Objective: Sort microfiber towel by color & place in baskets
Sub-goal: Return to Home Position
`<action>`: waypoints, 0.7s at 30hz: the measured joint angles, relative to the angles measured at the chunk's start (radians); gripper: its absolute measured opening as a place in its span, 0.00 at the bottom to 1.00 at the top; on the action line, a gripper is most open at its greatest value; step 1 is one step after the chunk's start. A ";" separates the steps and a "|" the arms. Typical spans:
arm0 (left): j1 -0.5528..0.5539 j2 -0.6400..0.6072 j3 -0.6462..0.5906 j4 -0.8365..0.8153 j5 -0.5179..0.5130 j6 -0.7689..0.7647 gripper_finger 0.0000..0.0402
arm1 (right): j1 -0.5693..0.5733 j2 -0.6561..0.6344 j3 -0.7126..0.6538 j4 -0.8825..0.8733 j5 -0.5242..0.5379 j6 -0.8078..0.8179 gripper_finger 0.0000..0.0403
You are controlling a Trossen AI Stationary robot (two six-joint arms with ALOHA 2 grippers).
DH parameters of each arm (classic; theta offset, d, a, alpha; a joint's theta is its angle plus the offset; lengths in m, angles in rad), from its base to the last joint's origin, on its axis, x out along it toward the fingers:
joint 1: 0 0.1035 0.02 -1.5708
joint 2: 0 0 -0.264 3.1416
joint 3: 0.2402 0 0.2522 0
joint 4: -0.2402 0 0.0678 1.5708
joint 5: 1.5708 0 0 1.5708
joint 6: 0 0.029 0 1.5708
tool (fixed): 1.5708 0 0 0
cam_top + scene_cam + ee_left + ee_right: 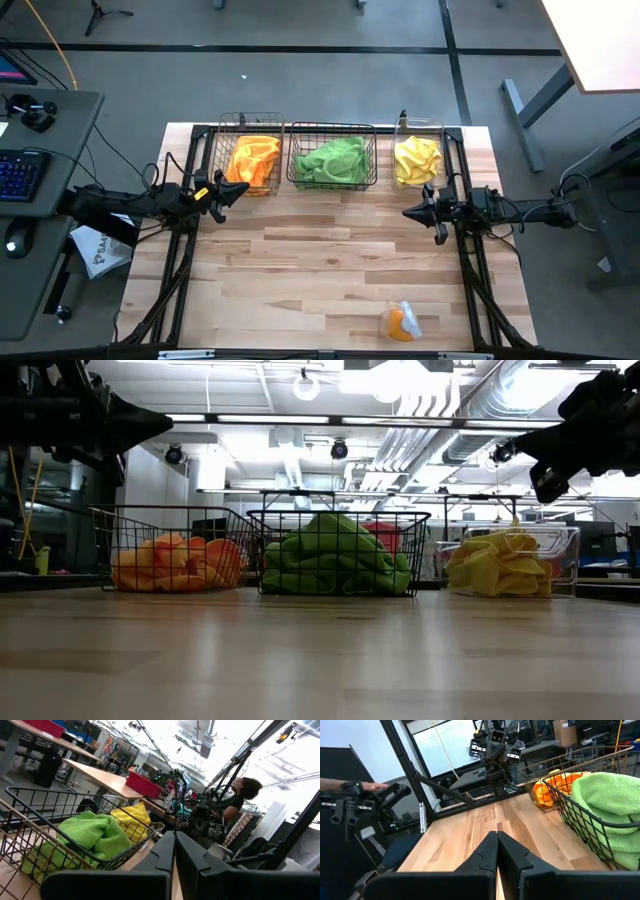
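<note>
Currently three baskets stand in a row along the far edge of the wooden surface (330, 260). One narrow wire basket (105, 530), leftmost, holds orange towels (254, 160). One wider wire basket (275, 525) in the middle holds green towels (333, 160). One clear bin (565, 545) on the right holds yellow towels (416, 158). Each colour lies bunched in a heap, so the pieces cannot be counted. Two arms, both raised off the surface. The left hand (235, 190) hangs just in front of the narrow wire basket, fingers pressed together, gripping nothing. The right hand (415, 212) hangs just in front of the clear bin, fingers likewise together and empty. One small orange-and-pale object (400, 320), kind unclear, lies at the near edge, well apart from the baskets.
</note>
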 joint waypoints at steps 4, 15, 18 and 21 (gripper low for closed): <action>-0.002 -0.013 0.000 -0.004 0.000 0.000 0.01 | 0.000 0.000 0.000 0.000 0.000 0.000 0.00; -0.010 -0.138 0.003 -0.039 -0.008 0.007 0.01 | 0.000 -0.001 0.000 0.000 0.000 0.000 0.00; -0.019 -0.137 0.000 -0.066 -0.004 0.007 0.01 | 0.000 -0.001 0.000 -0.001 0.000 0.000 0.00; -0.021 -0.137 0.001 -0.105 -0.002 0.009 0.01 | 0.000 0.000 0.000 -0.001 0.000 0.000 0.00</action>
